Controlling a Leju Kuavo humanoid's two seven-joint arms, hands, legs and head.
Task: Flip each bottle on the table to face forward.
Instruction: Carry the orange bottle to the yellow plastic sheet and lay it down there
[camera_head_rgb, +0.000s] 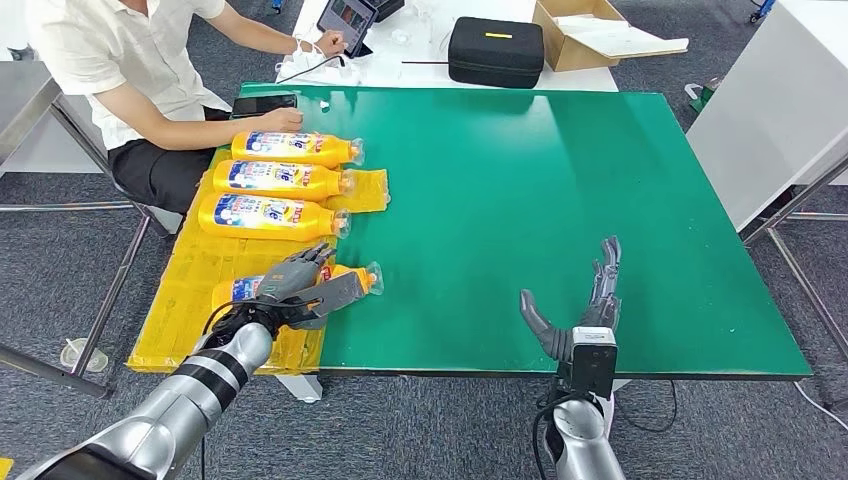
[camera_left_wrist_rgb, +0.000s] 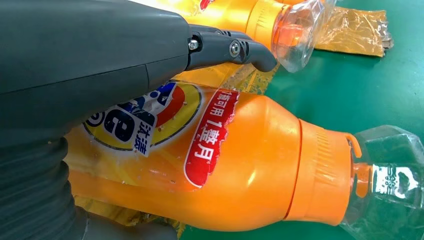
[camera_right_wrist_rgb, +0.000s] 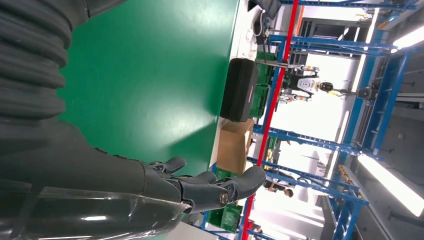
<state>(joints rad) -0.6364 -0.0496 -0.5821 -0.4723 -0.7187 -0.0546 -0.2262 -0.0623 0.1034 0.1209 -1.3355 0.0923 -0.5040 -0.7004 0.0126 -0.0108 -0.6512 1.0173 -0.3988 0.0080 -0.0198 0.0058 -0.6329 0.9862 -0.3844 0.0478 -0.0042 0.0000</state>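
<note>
Nearest the robot, its left hand (camera_head_rgb: 300, 285) lies over the closest bottle (camera_head_rgb: 345, 280), fingers open, not curled around the orange body. It does not grip the bottle. The left wrist view shows this bottle (camera_left_wrist_rgb: 240, 165) close up, lying on its side with its printed label facing up and its clear cap pointing toward the middle of the table.

Its right hand (camera_head_rgb: 590, 295) hovers over the near part of the green table (camera_head_rgb: 560, 180), fingers spread and straight, holding nothing, well apart from every bottle.

Beyond the left hand, three more orange bottles lie side by side on a yellow sheet (camera_head_rgb: 190, 285) at the table's left edge: the second bottle (camera_head_rgb: 270, 215), the third bottle (camera_head_rgb: 285, 178) and the far bottle (camera_head_rgb: 295, 148), all with caps pointing right.

A seated person (camera_head_rgb: 120, 70) is at the far left corner, one hand by the far bottle. Behind the table sit a black case (camera_head_rgb: 495, 52) and a cardboard box (camera_head_rgb: 590, 35).

The step in hand appears to be the nearest bottle. Next, the left hand likely needs a secure hold before rolling it, without nudging its neighbour.
</note>
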